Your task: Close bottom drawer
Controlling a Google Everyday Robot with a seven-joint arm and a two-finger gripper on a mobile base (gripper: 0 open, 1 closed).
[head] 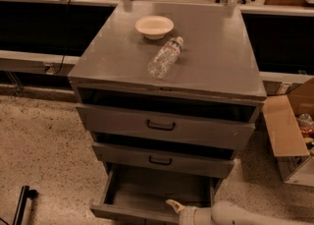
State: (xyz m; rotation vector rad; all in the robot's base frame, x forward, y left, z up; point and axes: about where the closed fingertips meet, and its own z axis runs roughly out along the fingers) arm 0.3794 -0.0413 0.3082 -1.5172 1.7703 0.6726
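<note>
The bottom drawer (pixel 147 189) of the grey metal cabinet stands pulled out far, its plain grey inside showing. Its front panel (pixel 127 213) runs along the lower edge of the view; its handle is hidden. My gripper (pixel 175 206) is at the bottom of the view, at the right part of the drawer's front edge, pointing left. My pale arm (pixel 235 214) comes in from the lower right. The middle drawer (pixel 162 159) and the top drawer (pixel 162 126) above stand slightly out.
A white bowl (pixel 154 26) and a lying clear plastic bottle (pixel 165 57) rest on the cabinet top (pixel 216 57). An open cardboard box (pixel 289 135) stands on the floor at the right. A black bar (pixel 19 204) lies on the speckled floor at lower left.
</note>
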